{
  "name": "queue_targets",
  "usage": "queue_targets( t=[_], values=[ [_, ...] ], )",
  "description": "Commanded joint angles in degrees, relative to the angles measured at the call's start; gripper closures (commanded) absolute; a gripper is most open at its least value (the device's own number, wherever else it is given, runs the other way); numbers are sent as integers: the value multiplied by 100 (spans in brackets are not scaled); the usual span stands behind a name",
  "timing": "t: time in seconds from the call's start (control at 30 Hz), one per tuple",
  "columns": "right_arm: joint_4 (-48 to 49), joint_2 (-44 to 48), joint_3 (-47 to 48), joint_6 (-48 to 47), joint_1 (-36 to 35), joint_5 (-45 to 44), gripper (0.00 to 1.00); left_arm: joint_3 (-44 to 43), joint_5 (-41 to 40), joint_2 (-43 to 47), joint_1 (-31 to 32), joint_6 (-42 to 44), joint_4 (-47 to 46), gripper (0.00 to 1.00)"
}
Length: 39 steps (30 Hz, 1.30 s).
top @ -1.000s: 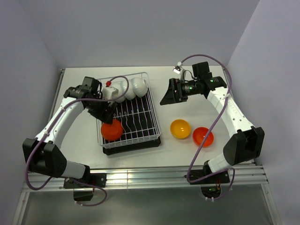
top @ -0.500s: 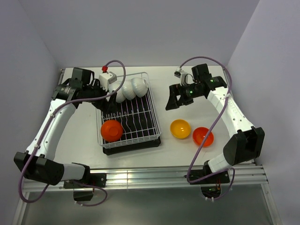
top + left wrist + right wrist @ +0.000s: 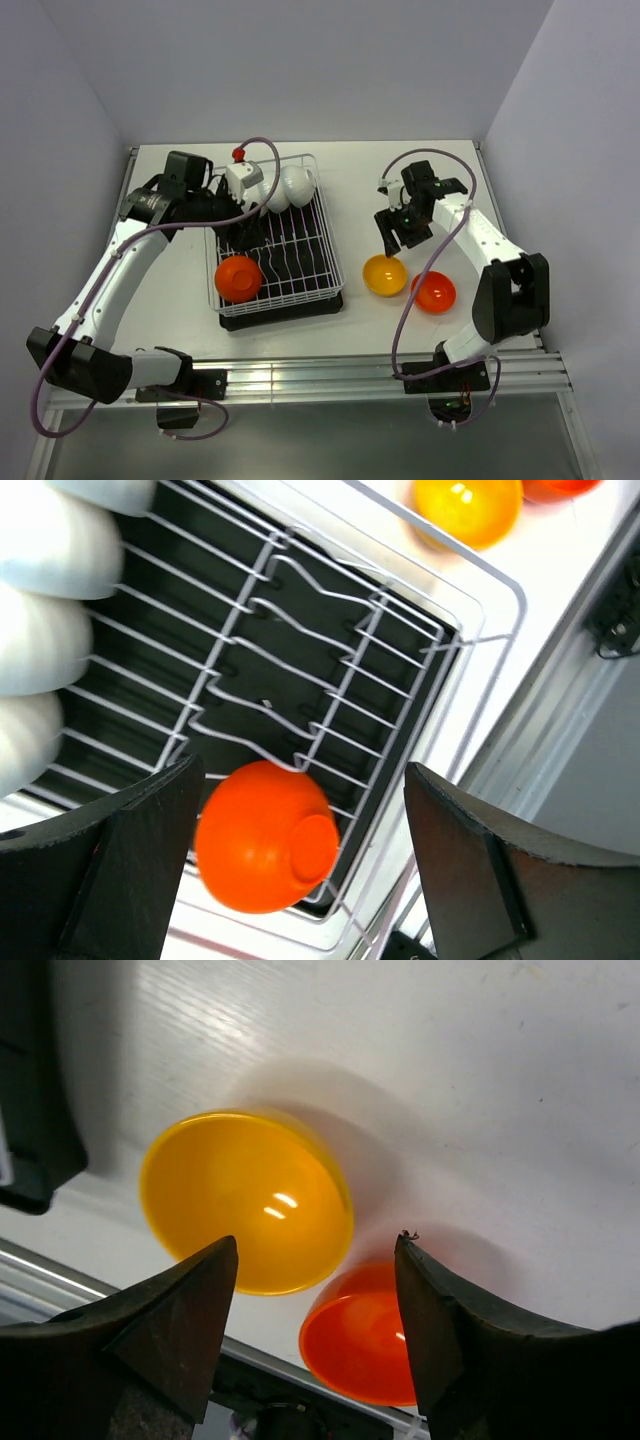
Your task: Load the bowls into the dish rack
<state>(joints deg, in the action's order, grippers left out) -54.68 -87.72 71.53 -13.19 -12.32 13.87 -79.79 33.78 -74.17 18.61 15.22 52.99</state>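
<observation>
Top external view: nearest the arm bases, two bowls sit mouth-up on the table (image 3: 350, 170) to the right of the dish rack (image 3: 300, 255). They are the loose red-orange bowl (image 3: 433, 291) and, between it and the rack, the yellow-orange bowl (image 3: 384, 275). The right gripper (image 3: 400, 228) hangs just beyond the yellow-orange bowl, pointed steeply down, fingers apart and empty. This arm is the nearer one. The bowl is round and sets no grip axis. In the rack, the racked red-orange bowl (image 3: 239, 278) lies near-left and the white bowls (image 3: 280, 188) at the far end. The left gripper (image 3: 240, 222) hovers above, jaws apart, empty.
</observation>
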Motion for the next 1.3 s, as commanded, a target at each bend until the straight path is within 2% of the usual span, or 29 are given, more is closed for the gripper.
queue_targets(
  t=[0.0, 0.17, 0.53, 0.57, 0.6, 0.67, 0.8, 1.0, 1.03, 1.13, 1.27],
  values=[
    [352, -279, -130, -96, 36, -578, 29, 139, 94, 289, 265, -133, -430, 14],
    [712, -578, -402, -131, 36, -780, 37, 200, 15, 412, 433, -64, -579, 14],
    [836, -843, -657, -166, 36, -403, 73, 587, -91, 720, 617, 200, -1098, 15],
    [818, -826, -666, -184, 36, -333, 78, 596, -91, 720, 661, 218, -1133, 15],
    [766, -791, -675, -201, 36, -176, 90, 640, -91, 720, 679, 253, -1220, 15],
    [695, -607, -728, -236, 45, -17, 100, 701, -100, 764, 714, 306, -1300, 15],
    [459, -18, -824, -333, 203, 353, 100, 1017, -196, 983, 723, 717, -1546, 14],
    [-112, 914, -632, -456, 765, 1196, 100, 1360, -187, 1405, 863, 1254, -2468, 10],
    [-192, 1011, -527, -465, 809, 1432, 100, 1369, -196, 1405, 907, 1325, -2565, 6],
    [-456, 1266, -280, -465, 941, 1855, 100, 1352, -284, 1379, 1188, 1720, -2890, 1],
    [-895, 1398, 124, -509, 977, 2987, 100, 1413, -477, 1432, 1802, 2894, -3146, 1]
  ],
)
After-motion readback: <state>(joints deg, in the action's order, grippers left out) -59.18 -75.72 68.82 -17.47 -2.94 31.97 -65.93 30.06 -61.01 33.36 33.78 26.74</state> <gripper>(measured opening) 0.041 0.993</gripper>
